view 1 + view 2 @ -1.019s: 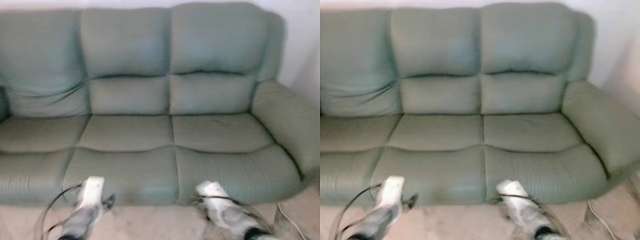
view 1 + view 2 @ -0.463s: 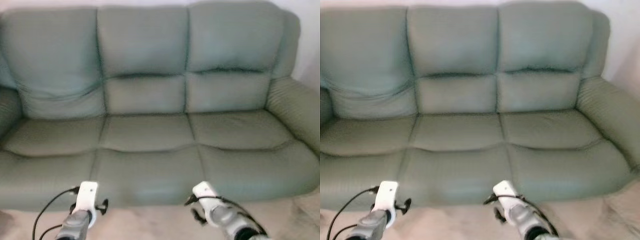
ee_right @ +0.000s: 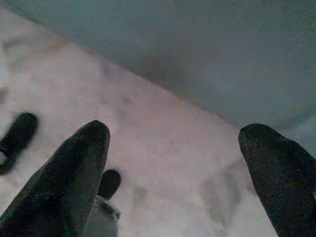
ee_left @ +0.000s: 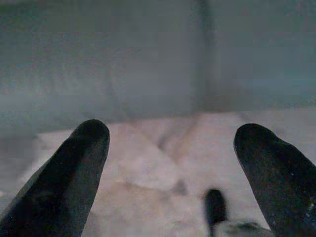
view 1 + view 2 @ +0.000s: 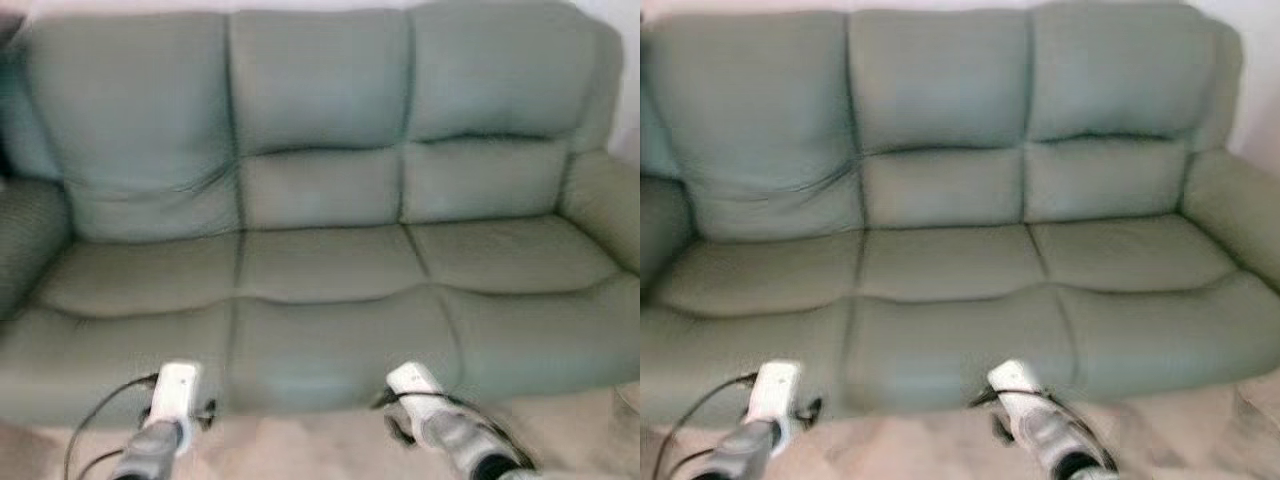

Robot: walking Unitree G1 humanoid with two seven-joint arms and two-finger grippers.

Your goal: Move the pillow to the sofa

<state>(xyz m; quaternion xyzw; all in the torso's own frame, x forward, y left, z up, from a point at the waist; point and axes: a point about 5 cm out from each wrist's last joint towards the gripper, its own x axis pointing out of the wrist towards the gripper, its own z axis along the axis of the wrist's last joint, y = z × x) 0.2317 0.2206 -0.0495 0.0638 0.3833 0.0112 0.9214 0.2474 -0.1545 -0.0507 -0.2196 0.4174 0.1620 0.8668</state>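
A green three-seat sofa (image 5: 330,260) stands straight ahead, its seat cushions bare. Both silver arms hang low in front of its base: the left arm (image 5: 165,410) and the right arm (image 5: 430,415). In the left wrist view my left gripper (image 4: 173,133) is open, its two black fingers (image 4: 74,168) spread wide over the pale floor, facing the sofa's front panel (image 4: 123,64). My right gripper (image 3: 173,131) is open too, with nothing between its fingers (image 3: 74,168), above the floor by the sofa's lower edge (image 3: 197,49).
Pale marble floor (image 5: 320,450) runs along the sofa's front. The left armrest (image 5: 25,240) and right armrest (image 5: 605,200) bound the seat. A white wall (image 5: 625,25) stands behind at the right.
The camera has swung left: the sofa has shifted right in the picture and its left armrest has come into view. Both arms stay low before the sofa.
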